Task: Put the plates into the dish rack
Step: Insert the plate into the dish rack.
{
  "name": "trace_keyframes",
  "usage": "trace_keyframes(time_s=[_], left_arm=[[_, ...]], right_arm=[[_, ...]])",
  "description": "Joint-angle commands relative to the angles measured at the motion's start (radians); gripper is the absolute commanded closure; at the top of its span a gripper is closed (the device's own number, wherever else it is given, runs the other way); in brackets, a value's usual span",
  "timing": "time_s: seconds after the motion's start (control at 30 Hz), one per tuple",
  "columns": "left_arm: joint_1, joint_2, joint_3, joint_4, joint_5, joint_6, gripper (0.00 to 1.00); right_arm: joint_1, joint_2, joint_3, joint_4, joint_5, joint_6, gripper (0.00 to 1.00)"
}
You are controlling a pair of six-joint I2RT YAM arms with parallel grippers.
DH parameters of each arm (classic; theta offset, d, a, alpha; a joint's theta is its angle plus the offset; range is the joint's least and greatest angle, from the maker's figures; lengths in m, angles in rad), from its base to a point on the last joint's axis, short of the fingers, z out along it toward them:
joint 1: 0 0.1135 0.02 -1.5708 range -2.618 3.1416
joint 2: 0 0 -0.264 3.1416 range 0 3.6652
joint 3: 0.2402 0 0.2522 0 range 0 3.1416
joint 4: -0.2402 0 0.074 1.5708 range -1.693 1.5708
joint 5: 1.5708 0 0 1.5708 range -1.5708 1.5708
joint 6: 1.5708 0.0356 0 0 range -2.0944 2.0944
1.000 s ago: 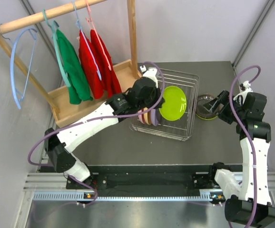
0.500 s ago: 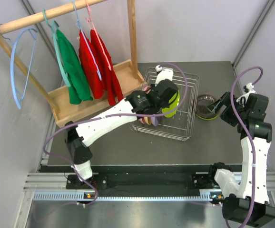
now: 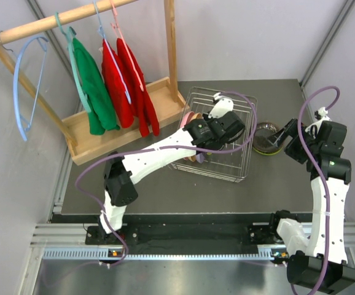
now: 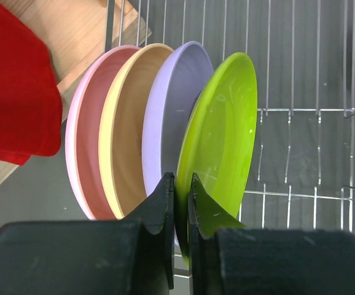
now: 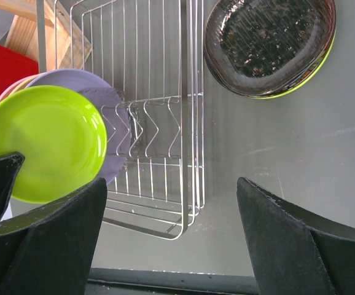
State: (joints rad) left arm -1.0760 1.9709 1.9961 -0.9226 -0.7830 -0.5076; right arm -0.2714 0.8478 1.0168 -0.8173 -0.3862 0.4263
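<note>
Left gripper (image 4: 179, 184) is pinched tight on the rim of the round lime green plastic plate (image 4: 220, 135). The plate now stands on edge in the silver wire dish rack (image 4: 300, 110), just beside the lavender plate (image 4: 171, 104). A second ago it faced up mid-rack, so I'd say it's nearly slotted. Overhead the arm mostly hides it; both wrist views show the row. Right gripper (image 5: 170, 184) hangs spread wide and empty, just right of the rack.

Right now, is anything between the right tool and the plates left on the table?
Nothing visible. The right tool is open above bare table, and the stack of plates lies just ahead of it on that surface. The dish rack stands off to one side of the stack, apart from it and not in the path.
</note>
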Motion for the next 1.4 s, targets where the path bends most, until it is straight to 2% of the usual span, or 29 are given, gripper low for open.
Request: trace_keyframes(time_s=[0.0, 0.37, 0.6, 0.63, 0.67, 0.7, 0.77, 0.93, 0.97, 1.0, 1.13, 1.37], left_arm=[[-0.002, 0.011, 0.053, -0.015, -0.067, -0.011, 1.0], [-0.001, 0.111, 0.122, -0.035, -0.085, -0.04, 1.0], [0.001, 0.147, 0.122, -0.035, -0.042, -0.057, 1.0], [0.002, 0.149, 0.119, -0.027, -0.027, -0.062, 0.98], [0.008, 0.149, 0.11, -0.016, 0.026, -0.059, 0.88], [0.013, 0.146, 0.104, -0.006, 0.048, -0.058, 0.84], [0.021, 0.128, 0.09, 0.033, 0.111, -0.06, 0.81], [0.021, 0.091, 0.069, 0.054, 0.146, -0.042, 0.68], [0.021, 0.08, 0.067, 0.054, 0.149, -0.04, 0.61], [0.021, 0.074, 0.067, 0.053, 0.154, -0.034, 0.58], [0.021, 0.028, 0.072, 0.045, 0.169, -0.034, 0.53], [0.021, -0.15, -0.014, 0.152, 0.306, 0.009, 0.27]], right_arm=[[-0.006, -0.012, 0.04, 0.012, 0.001, -0.011, 0.14], [-0.006, -0.019, 0.032, 0.01, 0.004, 0.0, 0.14], [-0.006, -0.021, 0.006, 0.013, 0.04, 0.003, 0.14], [-0.008, -0.023, 0.005, 0.017, 0.043, 0.003, 0.14], [-0.008, -0.024, -0.003, 0.021, 0.053, 0.008, 0.14], [-0.009, -0.023, -0.006, 0.029, 0.066, 0.012, 0.14], [-0.041, 0.003, -0.026, 0.046, 0.07, 0.019, 0.14], [-0.115, 0.115, -0.08, 0.119, 0.029, 0.077, 0.14], [-0.124, 0.129, -0.08, 0.139, 0.017, 0.089, 0.14], [-0.126, 0.141, -0.083, 0.156, 0.021, 0.113, 0.13], [-0.127, 0.224, -0.084, 0.21, 0.079, 0.144, 0.13], [-0.13, 0.426, -0.009, 0.244, 0.228, 0.129, 0.14]])
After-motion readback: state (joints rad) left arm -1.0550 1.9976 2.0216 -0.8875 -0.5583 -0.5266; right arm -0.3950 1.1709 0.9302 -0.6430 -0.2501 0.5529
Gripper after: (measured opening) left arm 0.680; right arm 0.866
